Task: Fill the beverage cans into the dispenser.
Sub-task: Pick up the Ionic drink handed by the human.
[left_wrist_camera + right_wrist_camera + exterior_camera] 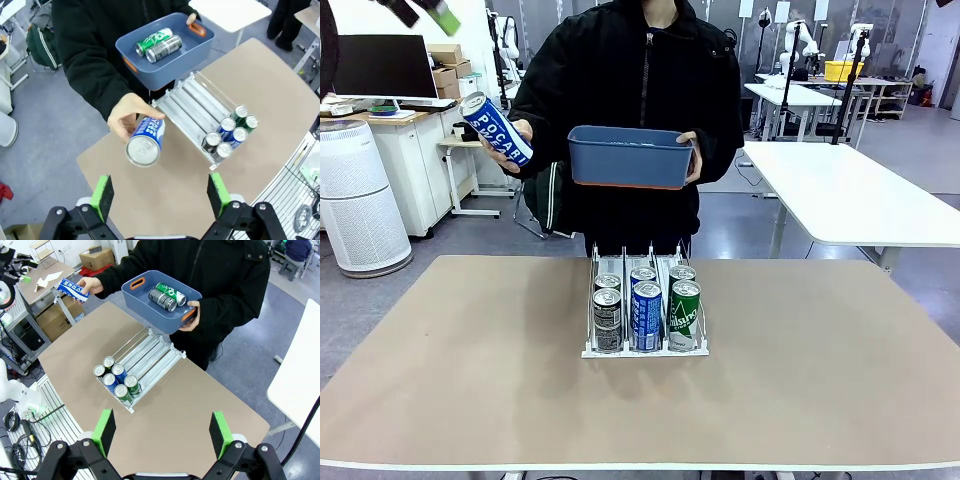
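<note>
- Front view looks across the desk [470, 390] at the front of the dispenser [644, 318], fairly near.
- Left wrist view looks down on it from high on its left.
- Right wrist view does likewise from its right.
- All three share the dispenser.

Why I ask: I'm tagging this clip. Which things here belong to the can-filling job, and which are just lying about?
Job: dispenser; six cans in it; blue can held by the person; blue tub with two cans; open left gripper; open right gripper.
Just about: air purifier; monitor; white side table; cardboard boxes.
</note>
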You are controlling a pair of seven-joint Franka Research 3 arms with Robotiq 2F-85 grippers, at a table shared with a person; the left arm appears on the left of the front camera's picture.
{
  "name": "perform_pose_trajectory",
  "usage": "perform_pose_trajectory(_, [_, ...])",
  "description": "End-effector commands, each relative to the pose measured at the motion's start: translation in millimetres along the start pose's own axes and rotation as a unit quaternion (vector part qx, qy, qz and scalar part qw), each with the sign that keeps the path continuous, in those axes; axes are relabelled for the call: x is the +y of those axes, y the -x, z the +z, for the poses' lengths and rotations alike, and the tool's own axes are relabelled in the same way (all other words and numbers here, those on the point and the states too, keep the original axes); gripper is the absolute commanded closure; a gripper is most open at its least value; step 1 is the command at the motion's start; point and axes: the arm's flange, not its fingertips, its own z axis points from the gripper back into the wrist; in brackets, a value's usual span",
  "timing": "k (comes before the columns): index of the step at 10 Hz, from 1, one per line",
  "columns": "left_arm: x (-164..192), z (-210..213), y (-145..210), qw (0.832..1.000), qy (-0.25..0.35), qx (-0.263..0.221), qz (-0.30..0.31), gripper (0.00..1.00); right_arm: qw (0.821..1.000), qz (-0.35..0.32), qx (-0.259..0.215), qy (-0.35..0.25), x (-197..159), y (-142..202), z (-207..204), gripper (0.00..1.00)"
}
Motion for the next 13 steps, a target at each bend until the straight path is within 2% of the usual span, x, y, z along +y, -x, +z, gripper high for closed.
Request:
perform_pose_trajectory(1, [4,-19,2,1.0,-0.024,0.005,-0.007,0.0,1.0,-0.003,-0.003,-0.002,1,-1,-2,0.0])
perform_pose_trajectory(2, [5,-31,3,1.0,-0.021,-0.002,-0.012,0.0,1.0,-0.003,-0.003,-0.002,1,-1,-2,0.0])
perform_pose_trajectory(6, [7,-67,11,0.999,0.029,0.037,-0.019,0.0,1.0,-0.003,-0.003,-0.002,1,-1,-2,0.0])
perform_pose_trajectory(13, [20,-96,23,0.996,0.067,0.04,-0.03,0.0,1.0,-0.003,-0.003,-0.002,1,-1,-2,0.0])
